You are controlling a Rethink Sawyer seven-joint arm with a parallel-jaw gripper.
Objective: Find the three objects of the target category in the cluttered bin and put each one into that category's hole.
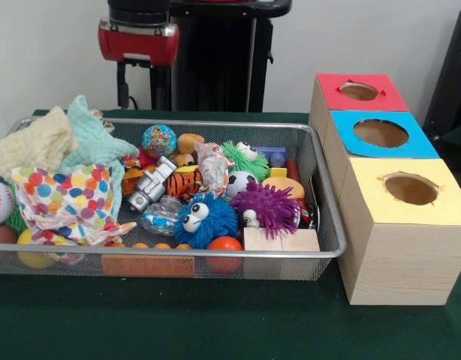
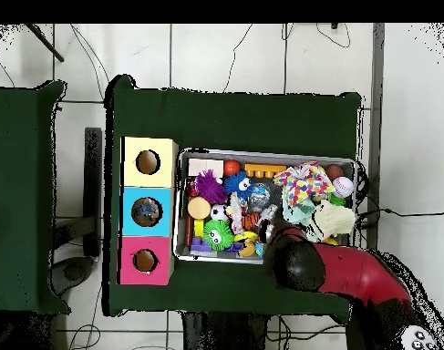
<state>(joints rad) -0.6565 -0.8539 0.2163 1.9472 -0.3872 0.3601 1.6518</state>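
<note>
The wire mesh bin (image 1: 329, 225) stands on the green table and is full of toys and cloths. It also shows in the overhead view (image 2: 262, 152). A crumpled see-through bottle with a blue label (image 1: 160, 214) lies near the front middle, beside a blue fuzzy toy. A second wrinkly bottle with a colourful label (image 1: 213, 166) lies in the middle, next to a tiger-striped toy. I cannot make out a third bottle. My gripper (image 1: 140, 82) hangs under the red arm end behind the bin's far rim, above the table. In the overhead view the arm (image 2: 298, 260) covers it.
Three wooden boxes with round holes stand right of the bin: red top (image 1: 360, 91), blue top (image 1: 381, 133), yellow top (image 1: 411, 189). A silver crushed can (image 1: 150, 184), balls, fuzzy toys, wooden blocks (image 1: 280, 240) and cloths (image 1: 65, 195) fill the bin.
</note>
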